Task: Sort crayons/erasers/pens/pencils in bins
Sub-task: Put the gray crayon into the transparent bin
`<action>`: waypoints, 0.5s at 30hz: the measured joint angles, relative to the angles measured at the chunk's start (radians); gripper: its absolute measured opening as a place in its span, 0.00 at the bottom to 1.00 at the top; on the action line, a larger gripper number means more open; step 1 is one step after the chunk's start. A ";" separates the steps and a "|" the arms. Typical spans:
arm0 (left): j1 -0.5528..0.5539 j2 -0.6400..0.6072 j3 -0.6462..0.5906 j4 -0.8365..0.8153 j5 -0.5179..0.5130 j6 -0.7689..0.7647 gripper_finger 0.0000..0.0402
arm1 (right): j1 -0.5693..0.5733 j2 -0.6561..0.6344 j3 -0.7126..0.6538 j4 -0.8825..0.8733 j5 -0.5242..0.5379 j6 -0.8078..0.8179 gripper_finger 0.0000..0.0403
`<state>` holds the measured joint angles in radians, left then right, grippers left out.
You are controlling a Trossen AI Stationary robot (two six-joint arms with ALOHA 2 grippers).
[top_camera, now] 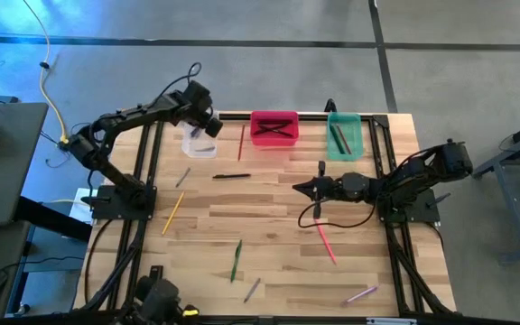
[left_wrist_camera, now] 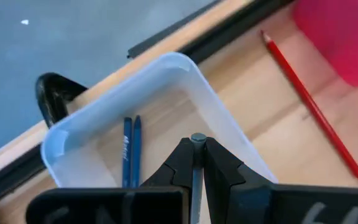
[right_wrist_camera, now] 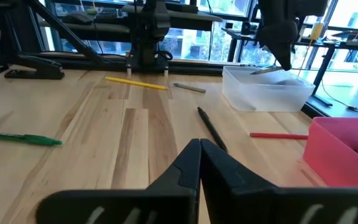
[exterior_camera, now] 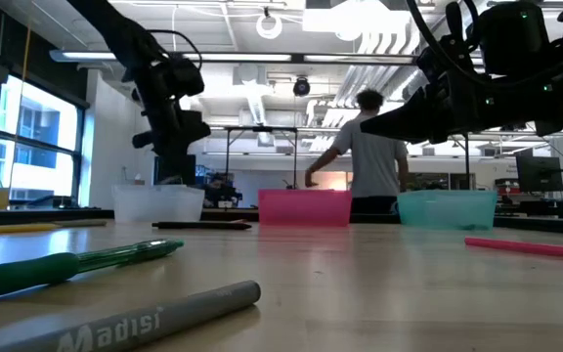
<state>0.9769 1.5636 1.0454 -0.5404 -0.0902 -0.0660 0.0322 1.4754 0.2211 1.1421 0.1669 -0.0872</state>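
While left gripper [left_wrist_camera: 196, 163] pinches a grey stick [left_wrist_camera: 197, 177], perhaps a pen, above clear bin [left_wrist_camera: 219, 106].

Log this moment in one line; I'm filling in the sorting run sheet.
left gripper: shut on grey pen, over clear bin | right gripper: shut, empty, mid-table

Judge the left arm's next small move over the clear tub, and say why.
Probably open the left gripper and let go. It is shut on a thin grey stick, end poking up between its fingers, directly above the clear plastic tub, where two blue sticks already lie. The shut right gripper waits mid-table, holding nothing.
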 joint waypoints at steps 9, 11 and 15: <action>0.025 0.144 -0.002 0.040 0.013 0.003 0.00 | 0.000 0.000 0.000 0.000 0.000 -0.023 0.00; 0.025 0.163 -0.002 0.069 0.014 -0.008 0.01 | 0.000 0.000 0.000 0.000 0.000 -0.023 0.00; 0.037 0.186 -0.002 0.073 0.008 -0.018 0.05 | 0.000 0.000 0.000 0.000 0.000 -0.023 0.00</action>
<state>1.0142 1.7492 1.0439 -0.4674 -0.0823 -0.0836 0.0322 1.4754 0.2211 1.1419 0.1673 -0.1097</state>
